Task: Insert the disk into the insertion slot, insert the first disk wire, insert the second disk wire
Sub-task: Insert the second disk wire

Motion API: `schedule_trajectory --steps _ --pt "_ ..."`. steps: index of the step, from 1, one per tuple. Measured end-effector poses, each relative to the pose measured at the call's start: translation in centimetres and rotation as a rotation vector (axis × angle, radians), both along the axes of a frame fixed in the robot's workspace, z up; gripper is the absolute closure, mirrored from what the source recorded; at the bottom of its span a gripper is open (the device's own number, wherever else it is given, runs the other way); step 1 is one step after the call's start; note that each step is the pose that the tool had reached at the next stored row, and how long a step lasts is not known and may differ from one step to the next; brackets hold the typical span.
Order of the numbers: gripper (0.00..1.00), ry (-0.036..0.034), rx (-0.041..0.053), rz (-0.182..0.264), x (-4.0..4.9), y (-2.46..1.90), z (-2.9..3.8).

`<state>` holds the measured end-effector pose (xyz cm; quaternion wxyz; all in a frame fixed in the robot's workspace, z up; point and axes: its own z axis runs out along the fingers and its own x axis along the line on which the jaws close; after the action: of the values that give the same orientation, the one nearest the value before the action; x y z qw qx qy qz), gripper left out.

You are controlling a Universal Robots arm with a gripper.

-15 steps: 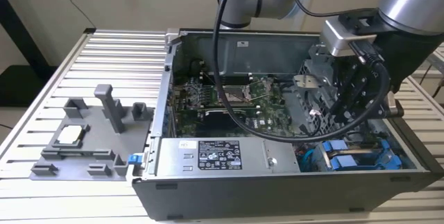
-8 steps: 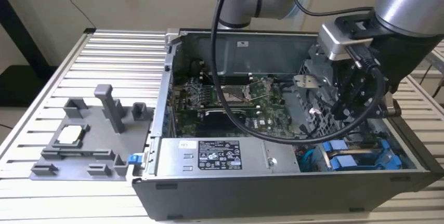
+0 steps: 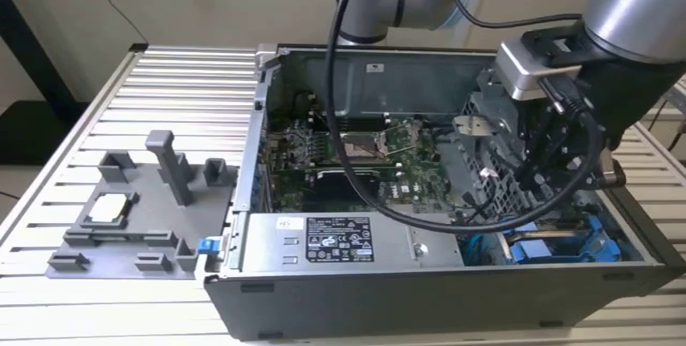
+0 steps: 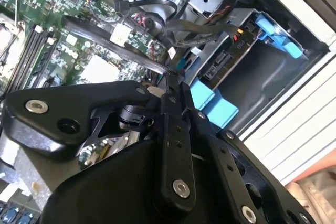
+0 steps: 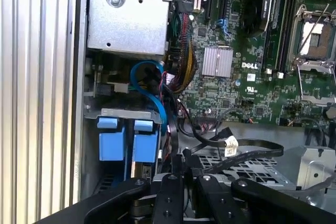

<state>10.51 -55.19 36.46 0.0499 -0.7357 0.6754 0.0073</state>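
Disk [image 5: 128, 145] half hidden, apparently in slot [image 5: 126, 113].

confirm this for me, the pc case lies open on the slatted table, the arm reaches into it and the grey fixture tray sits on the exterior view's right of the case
Not quite. The grey fixture tray sits on the exterior view's left of the case, not its right; the exterior view shows this. The rest holds: the case lies open on the slatted table and the arm reaches into it.
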Motion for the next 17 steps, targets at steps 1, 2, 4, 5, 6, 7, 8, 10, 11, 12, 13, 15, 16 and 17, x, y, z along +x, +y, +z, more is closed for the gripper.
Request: schedule_trajectory --steps 1,2,4,5,6,7,8,10,11,12,13,15,16,17 --pt "0.84 0.0001 0.0001 0.0 0.05 -0.38 -0.01" --pt "0.84 0.0004 0.0002 0.0 0.12 -0.8 -0.03" --pt "0.84 0.0014 0.0 0.0 0.33 -1.64 -0.08" --pt "0.84 0.002 0.0002 0.0 0.47 -2.0 -0.14" --pt "0.84 0.0026 0.0001 0.0 0.63 -2.32 -0.2" --pt "0.84 0.0029 0.0002 0.0 0.8 -2.57 -0.27" --pt "0.84 0.0032 0.0 0.0 0.97 -2.79 -0.35" --pt "0.84 0.0033 0.0001 0.0 1.22 -3.1 -0.55" --pt "0.84 0.0033 0.0001 0.0 1.33 -3.2 -0.68" --pt "0.84 0.0032 0.0006 -0.002 1.39 -3.26 -0.85" --pt "0.84 0.0032 0.0007 -0.007 1.39 -3.27 -1.0" --pt "0.84 0.0033 0.0032 -0.029 1.4 -3.27 -1.22" --pt "0.84 0.0035 0.0046 -0.035 1.43 -3.27 -1.29" --pt "0.84 0.0092 0.0041 -0.036 1.66 -3.28 -1.29"
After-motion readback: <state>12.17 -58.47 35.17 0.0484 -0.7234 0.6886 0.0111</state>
